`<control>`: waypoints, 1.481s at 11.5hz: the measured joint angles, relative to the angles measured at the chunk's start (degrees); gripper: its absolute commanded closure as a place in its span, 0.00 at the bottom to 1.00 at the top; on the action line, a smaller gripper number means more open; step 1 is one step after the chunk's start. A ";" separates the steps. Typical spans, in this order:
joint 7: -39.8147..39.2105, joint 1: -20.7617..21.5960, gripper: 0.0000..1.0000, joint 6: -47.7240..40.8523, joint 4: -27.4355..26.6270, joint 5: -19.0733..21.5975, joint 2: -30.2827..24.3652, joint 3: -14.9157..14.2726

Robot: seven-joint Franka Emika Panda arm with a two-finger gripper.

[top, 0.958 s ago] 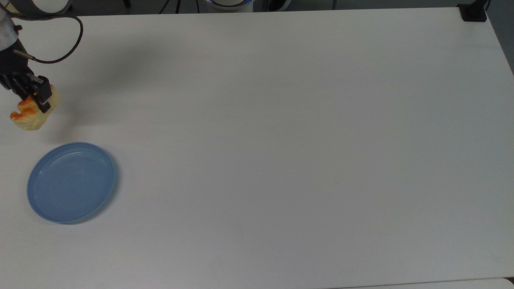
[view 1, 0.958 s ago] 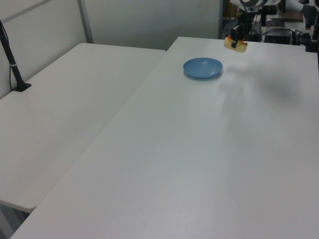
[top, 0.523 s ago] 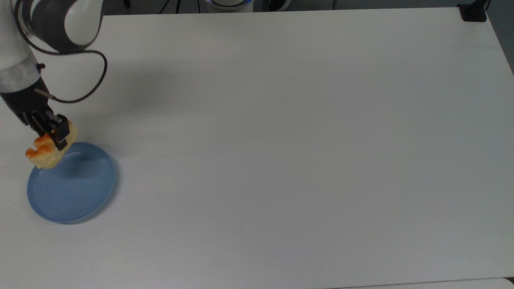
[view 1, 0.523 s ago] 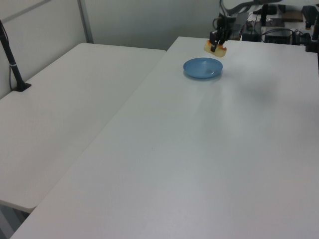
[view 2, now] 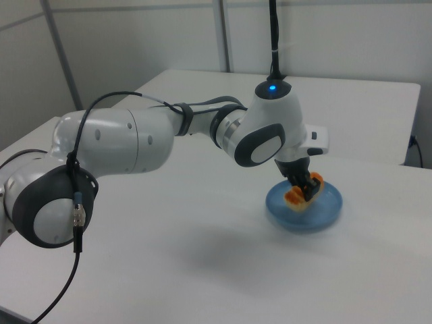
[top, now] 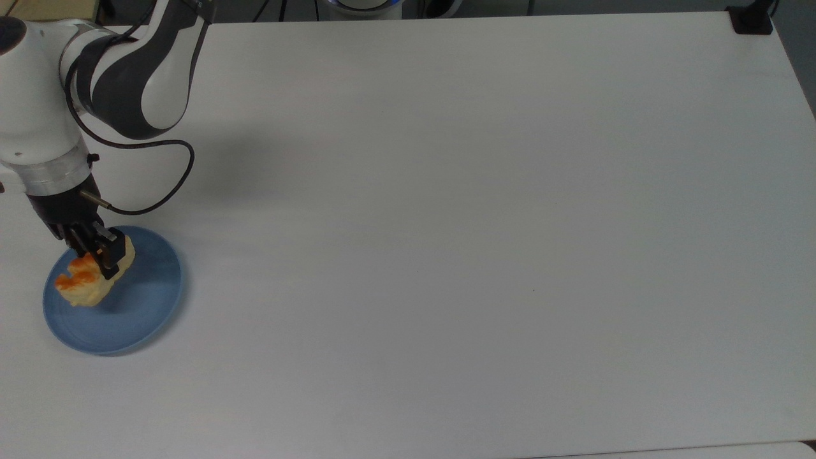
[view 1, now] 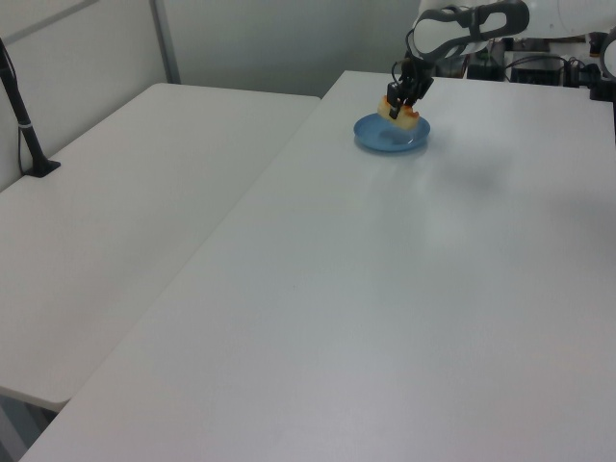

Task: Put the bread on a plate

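The pale-yellow bread [top: 83,284] with orange glazed bumps is held over the light-blue plate [top: 140,306], above the plate's upper left part in the top view. My gripper [top: 102,256] is shut on the bread. The right view has the bread [view 2: 301,196] hanging just above the plate [view 2: 324,212], with the gripper [view 2: 307,190] gripping it from above. In the left view the bread [view 1: 399,111] and gripper [view 1: 397,99] sit over the plate's [view 1: 395,141] far edge. Whether the bread touches the plate I cannot tell.
The white table [top: 446,223] stretches wide to the top view's right of the plate. A black clamp [top: 752,22] sits at the far right corner. The arm's black cable [top: 172,185] loops beside the wrist. A second white table [view 1: 125,212] adjoins on the left view's left.
The arm has carried the bread from the bare table beyond the plate toward the plate and lower. It now hangs over the plate's inside instead of its rim.
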 measured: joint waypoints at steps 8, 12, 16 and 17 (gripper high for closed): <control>0.02 0.29 0.14 0.00 0.09 -1.55 0.04 0.00; 0.18 0.13 0.10 -9.61 0.92 -1.55 -5.78 -0.01; 0.22 0.31 0.00 -35.15 0.90 -1.58 -21.17 1.07; 0.19 0.42 0.00 -41.42 0.85 -2.55 -24.73 2.03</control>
